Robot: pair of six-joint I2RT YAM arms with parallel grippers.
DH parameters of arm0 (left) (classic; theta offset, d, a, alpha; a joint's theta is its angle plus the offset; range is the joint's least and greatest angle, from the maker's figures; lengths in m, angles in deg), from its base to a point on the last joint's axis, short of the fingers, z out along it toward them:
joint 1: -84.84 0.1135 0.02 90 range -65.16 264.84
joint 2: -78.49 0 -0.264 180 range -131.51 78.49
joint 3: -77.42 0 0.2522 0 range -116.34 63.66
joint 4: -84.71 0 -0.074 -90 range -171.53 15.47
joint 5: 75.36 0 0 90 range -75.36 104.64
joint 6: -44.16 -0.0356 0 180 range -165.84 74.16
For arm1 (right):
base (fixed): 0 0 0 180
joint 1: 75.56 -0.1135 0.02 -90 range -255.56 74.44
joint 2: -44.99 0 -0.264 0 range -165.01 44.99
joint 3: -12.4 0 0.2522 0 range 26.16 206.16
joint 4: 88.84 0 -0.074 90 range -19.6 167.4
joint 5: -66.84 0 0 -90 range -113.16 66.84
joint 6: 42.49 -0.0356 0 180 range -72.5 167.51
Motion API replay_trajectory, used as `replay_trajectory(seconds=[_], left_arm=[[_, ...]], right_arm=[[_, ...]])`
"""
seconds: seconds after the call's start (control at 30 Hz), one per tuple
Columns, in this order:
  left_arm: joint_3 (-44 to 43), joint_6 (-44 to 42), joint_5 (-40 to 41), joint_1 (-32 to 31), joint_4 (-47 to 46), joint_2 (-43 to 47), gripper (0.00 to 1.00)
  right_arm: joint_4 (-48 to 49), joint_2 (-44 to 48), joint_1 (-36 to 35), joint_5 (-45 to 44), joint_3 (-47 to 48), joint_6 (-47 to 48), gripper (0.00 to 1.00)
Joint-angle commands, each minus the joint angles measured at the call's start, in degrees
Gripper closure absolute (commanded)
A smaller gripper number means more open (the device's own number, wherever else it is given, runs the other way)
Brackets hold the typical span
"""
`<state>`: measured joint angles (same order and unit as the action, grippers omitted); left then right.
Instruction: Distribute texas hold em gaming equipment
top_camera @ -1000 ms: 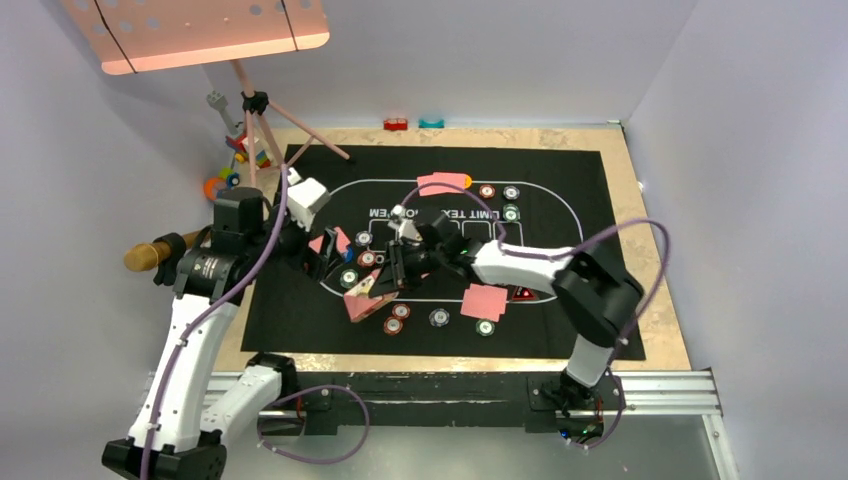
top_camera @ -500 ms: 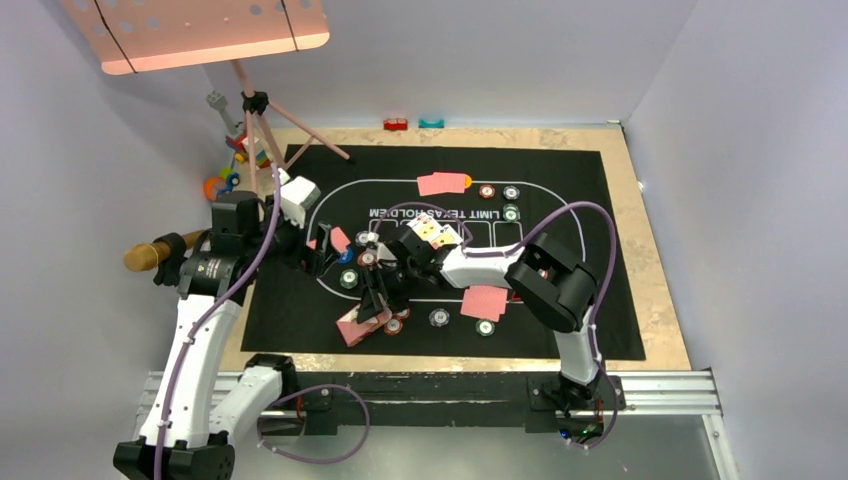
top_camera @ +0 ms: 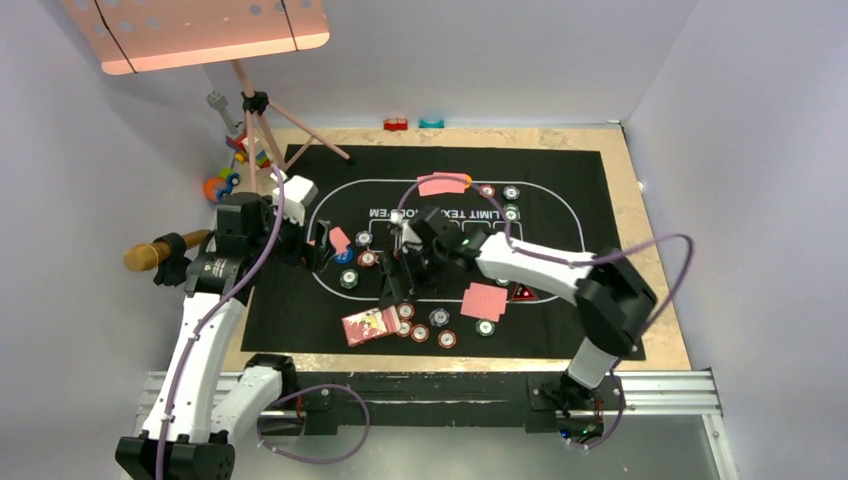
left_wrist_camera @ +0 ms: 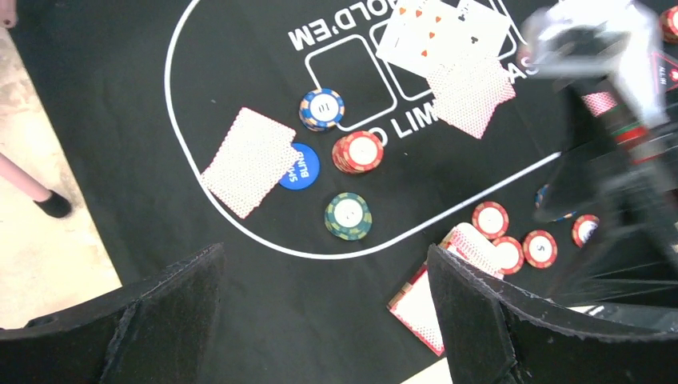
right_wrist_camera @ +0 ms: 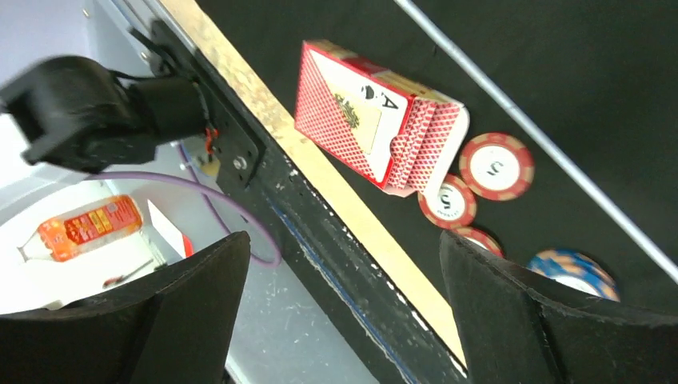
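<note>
Wooden tabletop covered by a black poker mat, seen from above.

A light wooden table (top_camera: 655, 300) carries a black felt mat (top_camera: 590, 175) printed with a white oval and the words LIMIT TEXAS HOLD'EM. On the mat lie small stacks of poker chips (left_wrist_camera: 348, 216) in red, green and blue-white, a blue round button (left_wrist_camera: 300, 166) touching a fanned pile of red-backed cards (left_wrist_camera: 249, 160), and more red-backed cards (top_camera: 484, 300) right of centre. A card box (right_wrist_camera: 376, 116) showing an ace lies near the mat's near edge, with red chips (right_wrist_camera: 496, 166) just beside it. At the far edge of the table sit a small red block (top_camera: 396, 124) and a teal block (top_camera: 431, 123).
</note>
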<state>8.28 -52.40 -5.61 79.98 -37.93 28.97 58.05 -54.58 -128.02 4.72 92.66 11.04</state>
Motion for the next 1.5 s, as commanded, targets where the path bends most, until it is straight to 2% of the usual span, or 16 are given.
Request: replay_trajectory(seconds=[0.0, 0.1, 0.13, 0.17, 0.23, 0.3, 0.37, 0.43, 0.53, 0.7, 0.97, 1.13, 1.27, 1.33, 1.4, 1.47], left_arm=[[0.9, 1.3, 3.1, 0.8, -6.2, -0.1, 0.0], [2.1, 3.0, 4.2, 1.1, -9.3, -0.2, 0.0], [2.9, 3.4, 4.4, 1.3, -10.6, -0.3, 0.0], [3.9, 3.8, 4.6, 1.5, -11.9, -0.3, 0.0], [6.1, 4.0, 5.4, 2.2, -15.2, -0.7, 0.0], [8.8, 3.8, 6.7, 3.4, -19.1, -1.6, 0.0], [10.8, 3.8, 6.8, 4.8, -22.3, -3.1, 0.0], [12.6, 3.8, 6.4, 7.1, -25.8, -4.7, 0.0], [14.8, 4.5, 5.8, 9.1, -31.7, -7.1, 0.0], [19.4, 6.1, 4.7, 10.1, -42.2, -10.6, 0.0], [25.5, 8.7, 2.9, 10.2, -65.2, -16.6, 0.01], [27.6, 7.5, 2.7, 10.1, -74.7, -20.6, 0.0], [31.7, 6.9, 0.9, 10.1, -82.7, -22.7, 0.0], [34.9, 6.7, -0.4, 10.1, -89.6, -24.2, 0.0], [37.7, 6.8, -1.0, 10.2, -96.3, -26.2, 0.0], [39.3, 5.3, -2.4, 10.2, -101.0, -28.4, 0.0]], right_arm=[[-8.3, 10.7, 4.7, -7.1, 5.9, 5.9, 0.06], [-10.3, 17.8, 9.8, -14.9, 6.8, 6.1, 0.06], [-10.0, 20.8, 11.4, -19.5, 5.3, 6.0, 0.06], [-9.3, 23.7, 13.0, -28.3, 3.5, 6.4, 0.06], [-3.1, 30.6, 14.8, -47.2, -3.4, 9.6, 0.04], [7.9, 36.5, 16.4, -62.8, -13.1, 16.0, 0.02], [17.6, 41.0, 20.3, -70.8, -20.8, 20.3, 0.05], [22.8, 43.2, 25.7, -74.1, -26.0, 20.6, 0.08], [28.1, 44.2, 35.3, -74.7, -31.7, 19.5, 0.09], [37.7, 39.3, 43.0, -75.5, -37.0, 21.1, 0.06], [55.7, 28.5, 44.5, -74.0, -39.4, 26.3, 0.08], [65.3, 24.0, 44.9, -71.7, -41.0, 28.3, 0.08], [69.2, 22.0, 45.7, -69.1, -41.7, 28.2, 0.08], [73.8, 20.8, 45.8, -68.0, -42.9, 29.7, 0.08], [71.7, 21.1, 45.8, -66.0, -42.5, 29.5, 0.08], [73.7, 21.0, 45.8, -64.9, -43.1, 30.5, 0.08]])
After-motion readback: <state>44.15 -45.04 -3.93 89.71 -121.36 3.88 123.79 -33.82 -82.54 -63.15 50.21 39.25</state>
